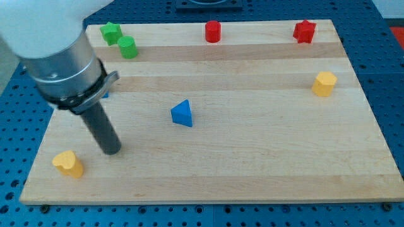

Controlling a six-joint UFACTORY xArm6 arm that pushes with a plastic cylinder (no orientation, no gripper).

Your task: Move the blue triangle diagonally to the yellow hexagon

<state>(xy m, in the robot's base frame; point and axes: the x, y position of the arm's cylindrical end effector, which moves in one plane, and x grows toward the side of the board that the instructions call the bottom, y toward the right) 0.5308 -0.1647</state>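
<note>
- The table (252, 176) is a pale wooden board of glued strips, its grain running across the view from nine o'clock to three o'clock; it fills most of the view and sits on a blue perforated surface that shows at the edges.
- The arm's white and grey body comes in from about ten o'clock and ends in a dark rod; there is no hand here to open or close, and nothing is held. My tip (111, 151) rests on the wood at about eight o'clock of the board, well apart from the blue triangle and near the yellow block (68, 163) at its lower side.
- The blue triangle (182, 113) lies a little toward nine o'clock of the board's centre, its apex pointing to twelve o'clock; no long axis stands out.
- The yellow hexagon (324, 83) sits near the three o'clock edge, well apart from the triangle.
- The red star (304, 31) is near the one o'clock corner; the red cylinder (213, 31) is at twelve.
- The green star (111, 32) and green cylinder (128, 47) sit just beside each other near eleven.
- A sliver of a blue block (106, 94) peeks from behind the arm; its shape cannot be told.
</note>
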